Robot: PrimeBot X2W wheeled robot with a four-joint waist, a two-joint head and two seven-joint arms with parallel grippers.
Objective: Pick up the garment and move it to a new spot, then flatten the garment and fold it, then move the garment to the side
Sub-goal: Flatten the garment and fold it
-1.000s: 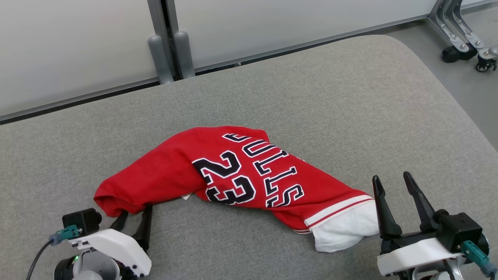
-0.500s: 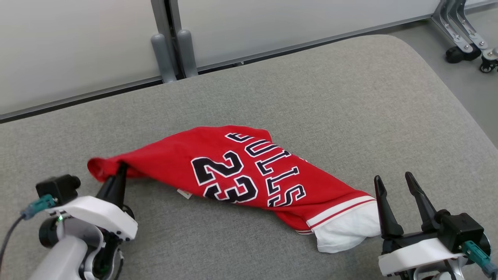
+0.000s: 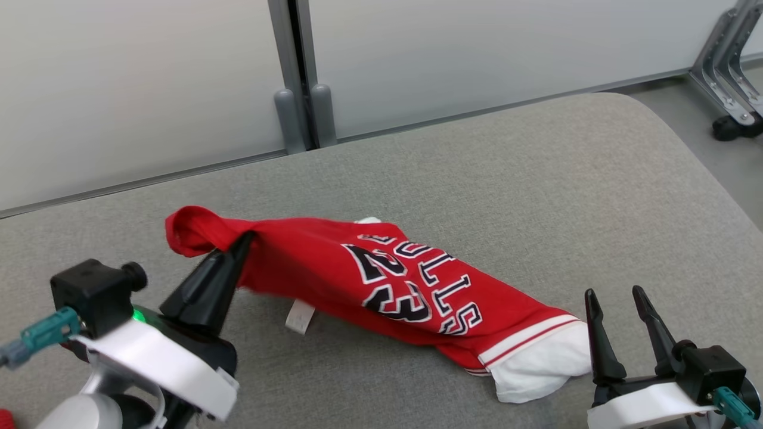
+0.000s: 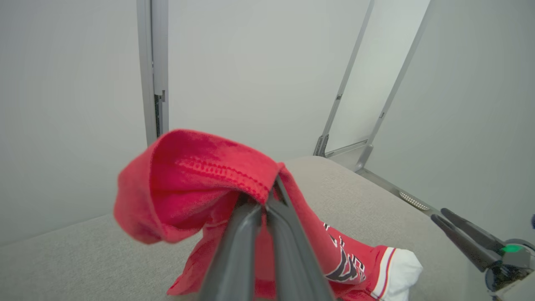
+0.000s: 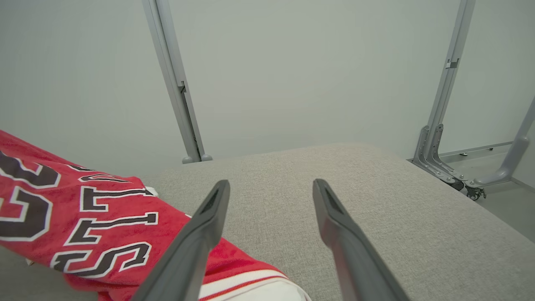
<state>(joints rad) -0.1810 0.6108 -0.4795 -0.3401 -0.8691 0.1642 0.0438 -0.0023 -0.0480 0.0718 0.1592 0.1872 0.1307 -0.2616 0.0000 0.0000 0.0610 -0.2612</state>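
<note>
The red jersey garment [image 3: 393,286] is spread crumpled across the near-middle of the grey padded surface [image 3: 536,179]. Its left end is held up off the padding and its white-trimmed right end [image 3: 536,366] is laid flat near the front edge. A white label [image 3: 299,316] is seen hanging under the raised part. That left end is pinched by the left gripper [image 3: 243,239], jaws pressed tight together on bunched red hem. The right gripper [image 3: 614,292] is set just beside the white end, jaws spread wide, nothing held. The step is judged to be the pick-up for the move to a new spot: one end is grasped, most of the cloth is down. A higher lift or carry is likely called for next, perhaps with a second grasp at the white end so the cloth is not dragged into a tighter bunch. The stitched hem folded over the fingertips is shown by the left wrist view and is seen to the left of the fingers in the head view. The open gap of the right jaws and the lettering are shown closest by the right wrist view. A wheeled frame [image 3: 730,113] is caught at far right by the head view.
</note>
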